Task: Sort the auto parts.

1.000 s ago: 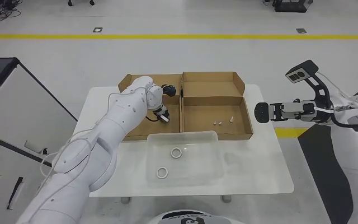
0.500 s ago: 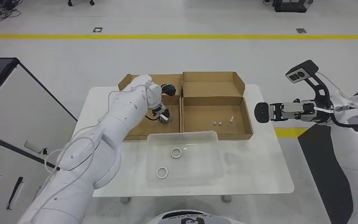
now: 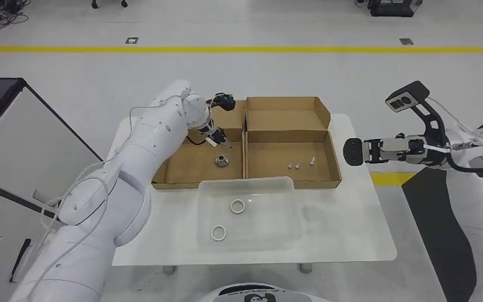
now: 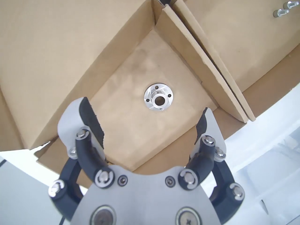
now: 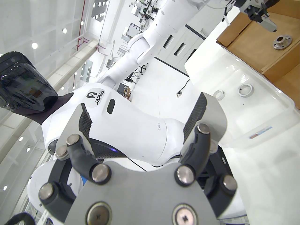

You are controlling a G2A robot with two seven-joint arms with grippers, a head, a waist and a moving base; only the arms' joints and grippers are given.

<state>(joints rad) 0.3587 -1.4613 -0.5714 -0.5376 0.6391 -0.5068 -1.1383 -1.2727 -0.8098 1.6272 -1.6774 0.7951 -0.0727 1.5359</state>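
A silver metal flange (image 3: 221, 159) (image 4: 159, 99) lies flat on the floor of the left cardboard box (image 3: 179, 172), close to the divider. My left gripper (image 3: 215, 138) (image 4: 145, 110) hangs above it, open and holding nothing. Three small bolts (image 3: 300, 162) (image 4: 284, 9) lie in the right cardboard box (image 3: 333, 163). Two white rings (image 3: 238, 205) (image 3: 219, 232) rest in the clear plastic tray (image 3: 284, 184) in front of the boxes. My right gripper (image 3: 349, 151) (image 5: 143, 103) is held off the table's right edge, open and with nothing in it.
The two boxes stand side by side with raised flaps at their far side. In the right wrist view the flange (image 5: 282, 42), the left gripper (image 5: 267, 23) and the rings (image 5: 245, 89) show far off. White tabletop surrounds the tray.
My left gripper has lifted and drawn back toward the far side of the left box, leaving the flange uncovered on the box floor. The right arm has not moved.
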